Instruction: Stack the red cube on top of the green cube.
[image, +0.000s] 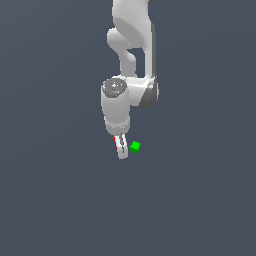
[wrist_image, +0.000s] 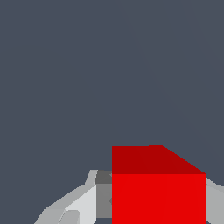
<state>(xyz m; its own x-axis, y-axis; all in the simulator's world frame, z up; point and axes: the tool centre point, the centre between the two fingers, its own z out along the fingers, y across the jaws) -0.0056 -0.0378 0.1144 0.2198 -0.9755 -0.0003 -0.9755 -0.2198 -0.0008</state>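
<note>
The jaws are clamped on the red cube (wrist_image: 158, 192); in the wrist view it fills the space between the two pale fingers (wrist_image: 81, 205), one flat face bright and the face above it a darker red. From where I stand on the exterior side only a thin sliver of that red (image: 116, 142) shows, pressed between the fingers of the gripper (image: 120, 148), which points down and a touch slanted. The cube sits high up between the fingers rather than at their tips, as far as that narrow strip lets me judge.

Just beside the fingers, on the exterior view's right, lies the green cube (image: 135, 147). It rests on the dark grey floor (image: 55, 200), turned a little so that a corner faces the camera. The gripper and the green cube are near one another but I see a slim gap between them; the red cube is not over the green one. Whether the fingertips touch the floor I cannot tell.

Above the gripper rises the white Panda arm (image: 131, 45), its bulky wrist housing with a round speckled cap directly over the hand, and its thicker links running up out of the frame.
</note>
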